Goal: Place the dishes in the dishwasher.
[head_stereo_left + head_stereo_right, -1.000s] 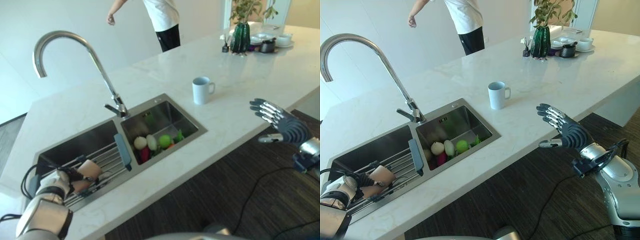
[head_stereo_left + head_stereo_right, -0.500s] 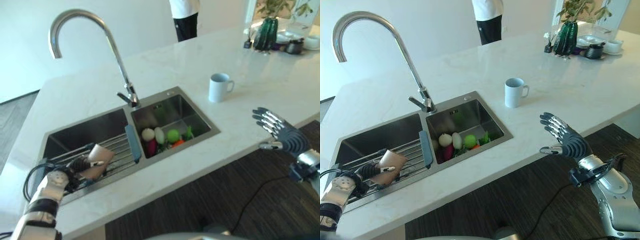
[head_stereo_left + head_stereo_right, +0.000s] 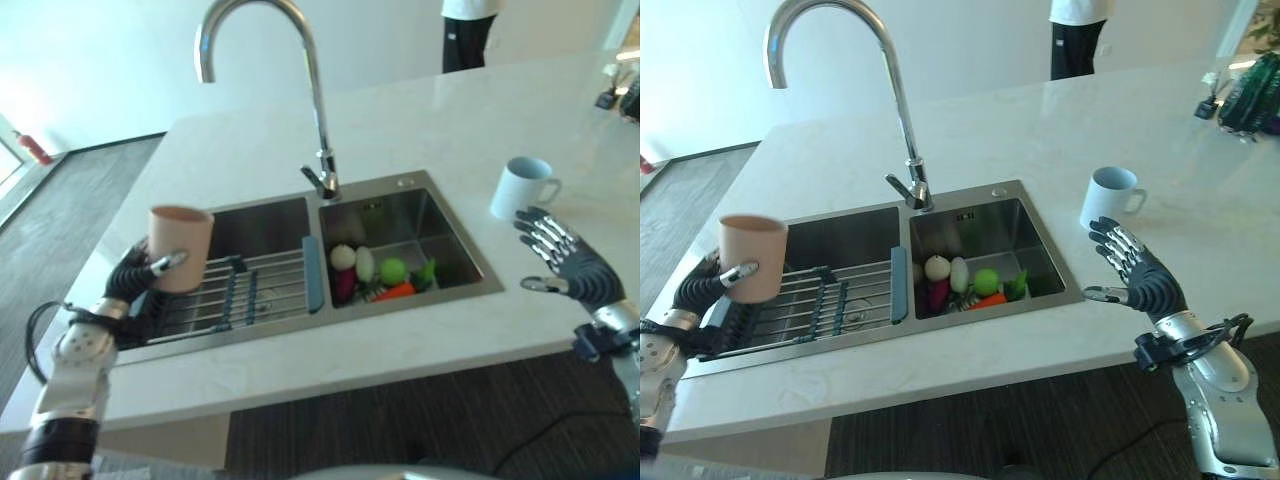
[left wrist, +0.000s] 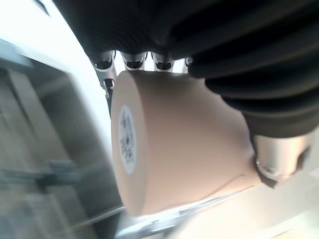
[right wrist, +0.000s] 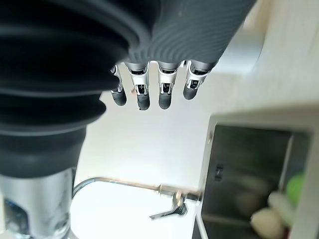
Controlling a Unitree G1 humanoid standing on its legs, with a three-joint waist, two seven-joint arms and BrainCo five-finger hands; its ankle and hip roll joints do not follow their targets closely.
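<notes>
my left hand (image 3: 128, 278) has its fingers (image 4: 133, 60) and thumb curled round a beige cup (image 3: 180, 234), clamped on its side wall. i see the cup upright in the left of the frame, mouth up, lifted clear above the wire rack (image 3: 245, 295) that spans the left basin of the steel sink (image 3: 452, 232). in the left wrist view the cup's base with a round label faces the camera, and the dark-tipped fingers sit along its far side.

my right hand (image 3: 1140, 282) hangs at the right of the frame with its fingers (image 5: 142, 94) spread and straight, holding nothing. it sits over the near edge of the pale worktop (image 3: 300, 350), just beside the sink's right rim. a white mug (image 3: 1107, 198) stands on the worktop just past that hand, handle to the right, apart from it.

the right basin, centre of the frame, holds a small heap of produce (image 3: 375, 275): pale, green, dark red and orange pieces. a blue-grey bar (image 3: 312, 273) lies along the divider between the basins. the tall curved tap (image 3: 262, 70) rises from behind the divider to the upper middle of the frame. a person's dark trousers (image 3: 1078, 47) show at the top edge, beyond the worktop. dark green glassware (image 3: 1252, 95) stands on the worktop at the upper right.
</notes>
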